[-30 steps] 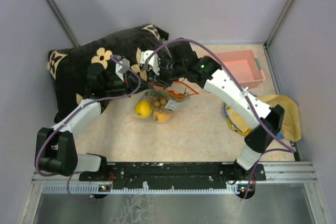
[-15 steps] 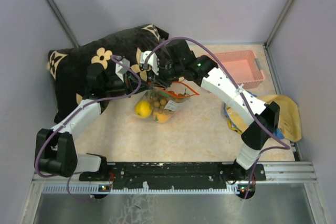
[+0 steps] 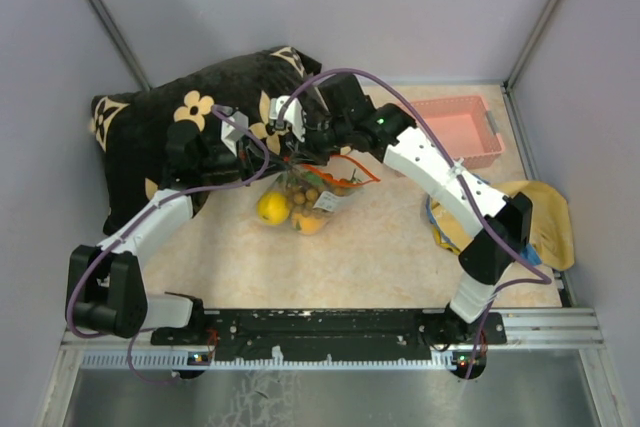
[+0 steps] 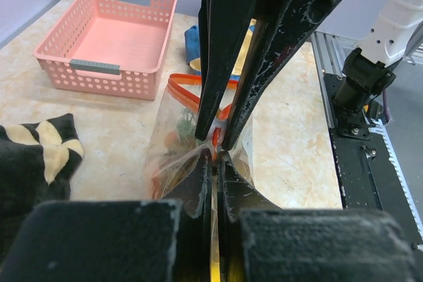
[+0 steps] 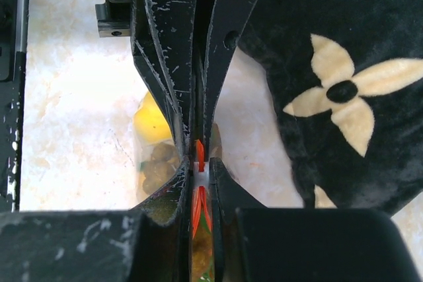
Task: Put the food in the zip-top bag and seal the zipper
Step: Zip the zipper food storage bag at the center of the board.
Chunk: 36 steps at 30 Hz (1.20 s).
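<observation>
Cushion (image 3: 190, 127), black with cream flower prints, fills the upper left of the top view, and I see it again at the right of the right wrist view. Next in size, the pink basket (image 3: 460, 130) sits at the upper right of the table, with a yellow-and-blue cloth (image 3: 545, 222) at the right edge below it.

Near the middle of the top view I find the zip-top bag (image 3: 305, 197), clear and crinkled, lifted at its mouth between both arms. Inside it I make out the food: a yellow fruit (image 3: 272, 207) at the lower left, an orange fruit (image 3: 312, 221) beside it and a bunch of tan-brown balls (image 3: 305, 190) above them.

My left gripper (image 4: 215, 158) is pressed together on the bag's plastic just under the mouth. My right gripper (image 5: 199, 166) faces it nose to nose, its jaws pinching the zipper (image 5: 199, 153), whose orange-red strip shows in the narrow slot between the fingers. Further right, the strip (image 3: 358, 171) curves away loose.
</observation>
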Motion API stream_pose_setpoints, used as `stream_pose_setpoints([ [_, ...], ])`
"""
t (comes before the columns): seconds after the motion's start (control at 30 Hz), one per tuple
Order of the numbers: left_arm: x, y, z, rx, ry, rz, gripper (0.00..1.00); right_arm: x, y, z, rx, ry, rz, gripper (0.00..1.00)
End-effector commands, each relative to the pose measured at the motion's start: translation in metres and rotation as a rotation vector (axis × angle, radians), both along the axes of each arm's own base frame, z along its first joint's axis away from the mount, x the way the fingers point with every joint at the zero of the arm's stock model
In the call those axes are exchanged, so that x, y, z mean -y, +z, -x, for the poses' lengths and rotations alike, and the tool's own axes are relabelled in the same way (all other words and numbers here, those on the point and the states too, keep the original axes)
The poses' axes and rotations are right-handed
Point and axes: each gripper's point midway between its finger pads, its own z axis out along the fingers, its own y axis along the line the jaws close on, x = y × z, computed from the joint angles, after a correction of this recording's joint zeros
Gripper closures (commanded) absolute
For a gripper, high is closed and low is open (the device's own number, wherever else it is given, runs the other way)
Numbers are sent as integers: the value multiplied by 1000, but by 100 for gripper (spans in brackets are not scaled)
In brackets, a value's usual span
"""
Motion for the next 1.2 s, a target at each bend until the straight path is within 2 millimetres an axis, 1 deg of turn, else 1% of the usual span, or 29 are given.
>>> stream_pose_setpoints([
  [0.0,1,19,3,72,-3,14,100,16,-5,-6,-14,-42,36,100],
  [0.17,0,22,0,76,17,19,100,26,-9,-4,-11,-69,63,100],
  [0.3,-3,24,-3,79,41,25,100,36,-21,-8,-14,-110,104,100],
  [0.37,-4,25,-3,77,47,30,100,44,-13,-6,1,-126,97,100],
  [0.47,-5,27,-4,80,57,39,100,53,-13,-10,8,-155,109,100],
  [0.6,-7,22,-5,66,65,39,100,63,-7,-16,39,-197,110,100],
  [0.7,-8,17,-4,57,69,33,100,63,5,-16,55,-201,88,100],
  [0.77,-8,15,-4,51,71,26,99,59,12,-11,39,-178,67,100],
  [0.8,-8,14,-3,54,67,23,93,56,15,-10,31,-169,61,100],
  [0.83,-8,16,-2,59,62,22,85,53,16,-7,23,-155,55,100],
  [0.9,-7,18,-1,70,51,22,65,48,16,-6,21,-143,59,100],
  [0.93,-7,20,0,77,44,23,61,45,16,-5,25,-137,60,100],
  [0.97,-6,21,1,80,38,23,50,43,16,-5,23,-133,62,100],
  [1.0,-5,23,0,85,36,23,45,42,16,-5,22,-129,62,100],
  [1.1,1,23,1,101,5,10,33,37,17,-4,23,-114,56,100],
  [1.17,6,21,1,106,-13,-2,31,35,19,-4,28,-109,50,100],
])
